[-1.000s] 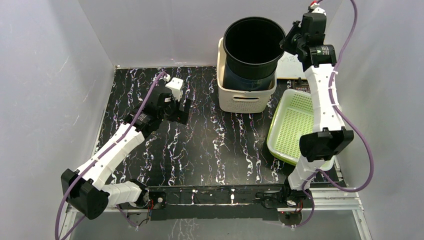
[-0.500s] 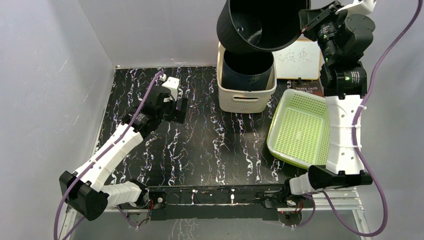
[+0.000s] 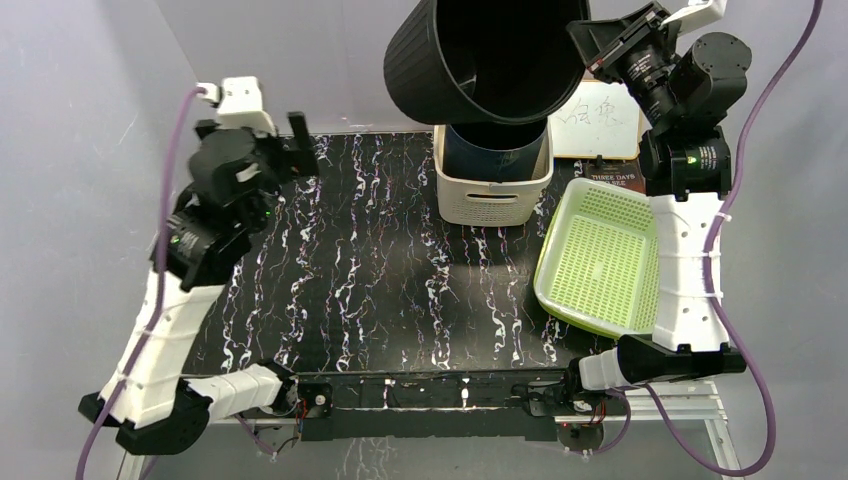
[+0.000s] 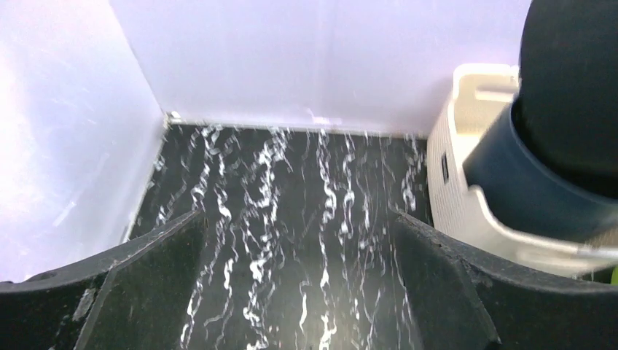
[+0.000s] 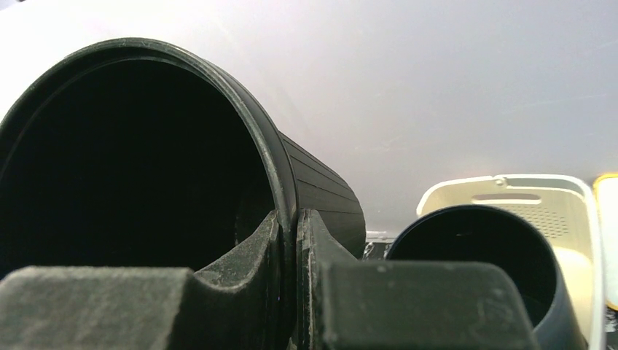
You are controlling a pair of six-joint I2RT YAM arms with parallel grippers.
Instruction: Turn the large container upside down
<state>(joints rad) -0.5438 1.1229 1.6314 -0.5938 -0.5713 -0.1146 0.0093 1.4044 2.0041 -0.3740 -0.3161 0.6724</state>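
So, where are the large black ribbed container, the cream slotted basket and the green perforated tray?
large black ribbed container (image 3: 415, 60): top external view, outer wall.
cream slotted basket (image 3: 490, 200): top external view, front wall.
green perforated tray (image 3: 600, 255): top external view, bare floor.

Spread fingers (image 4: 146, 292) frame the marbled table (image 4: 291, 211), with a navy container (image 4: 521, 186) in the cream basket (image 4: 453, 157).

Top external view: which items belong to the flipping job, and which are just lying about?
In the job: large black container, right end effector pinching its rim.
Lying about: cream basket, dark blue pot inside it, green tray, whiteboard, open left end effector.
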